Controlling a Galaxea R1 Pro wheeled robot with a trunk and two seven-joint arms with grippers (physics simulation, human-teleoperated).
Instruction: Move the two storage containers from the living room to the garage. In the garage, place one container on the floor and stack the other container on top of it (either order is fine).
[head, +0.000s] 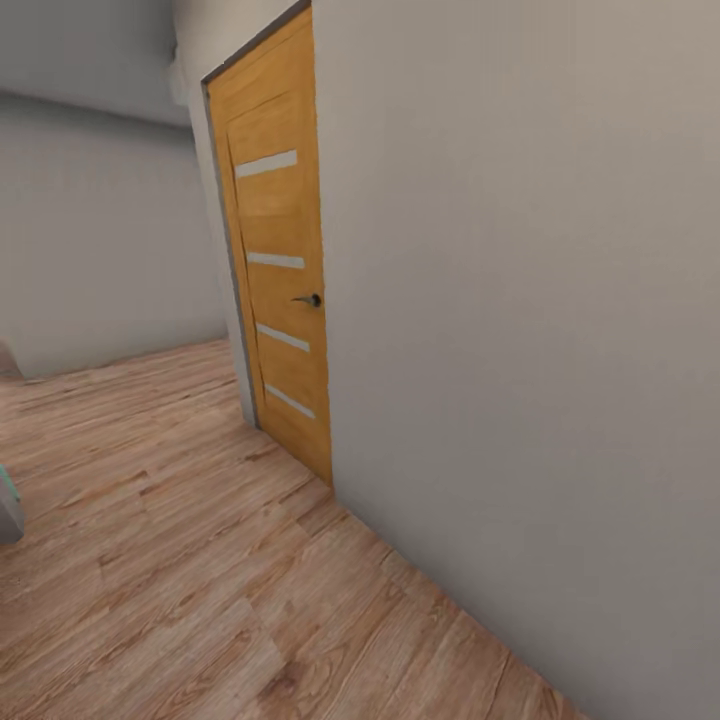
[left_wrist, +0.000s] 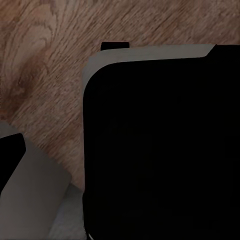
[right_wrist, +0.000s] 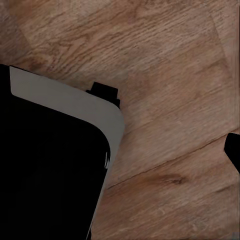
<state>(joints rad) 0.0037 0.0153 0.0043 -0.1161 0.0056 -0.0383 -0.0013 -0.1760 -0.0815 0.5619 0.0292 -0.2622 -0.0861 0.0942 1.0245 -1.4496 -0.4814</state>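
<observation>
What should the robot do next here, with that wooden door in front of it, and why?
Probably roll forward and turn a little toward the door. It is shut, its handle lies ahead beside the grey wall, and the robot stands on the wood-plank floor. No bin shows, so I cannot tell if it carries one.

Ahead of me a closed door (head: 275, 250) stands in the wall (head: 520, 300) that runs along my right, its handle (head: 309, 299) on the side nearer me. A second wall (head: 100, 230) lies farther ahead, to the left. Plank floor (head: 200, 560) lies below my body panels (left_wrist: 160, 145).
</observation>
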